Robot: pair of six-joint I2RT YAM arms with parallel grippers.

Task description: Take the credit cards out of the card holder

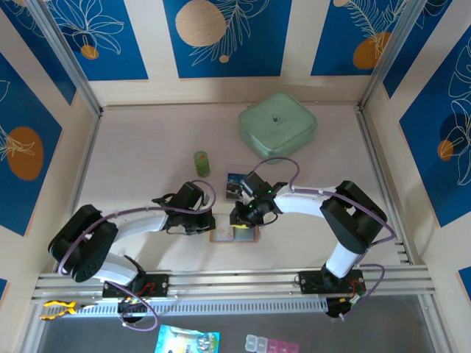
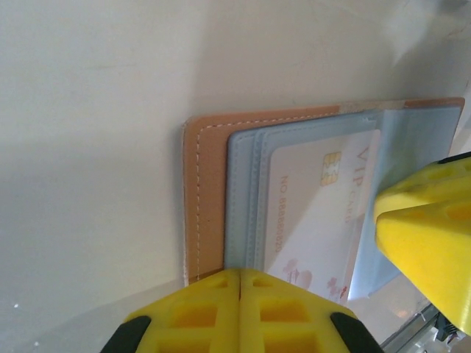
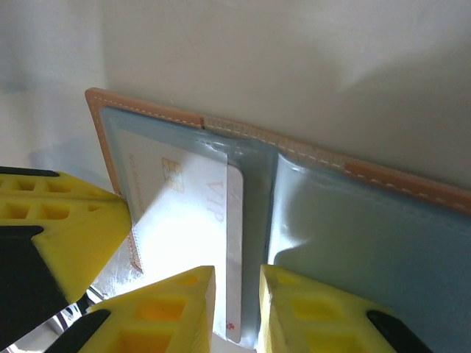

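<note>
The card holder (image 1: 234,234) lies open on the surface (image 1: 147,140); our left end effector (image 2: 239,309), shut, sits at its 9 o'clock edge. Our right end effector (image 3: 235,312), slightly open, straddles the credit card (image 3: 191,213), which runs lengthwise 12 to 6 o'clock in that wrist view.

The pale counter (image 1: 147,147) carries a pale green square lidded box (image 1: 277,123) toward its far side. A small green cylinder (image 1: 202,163) stands upright near the middle, with a dark blue picture card lying flat close to its right. The card holder (image 1: 252,236) lies open nearer the front edge.
</note>
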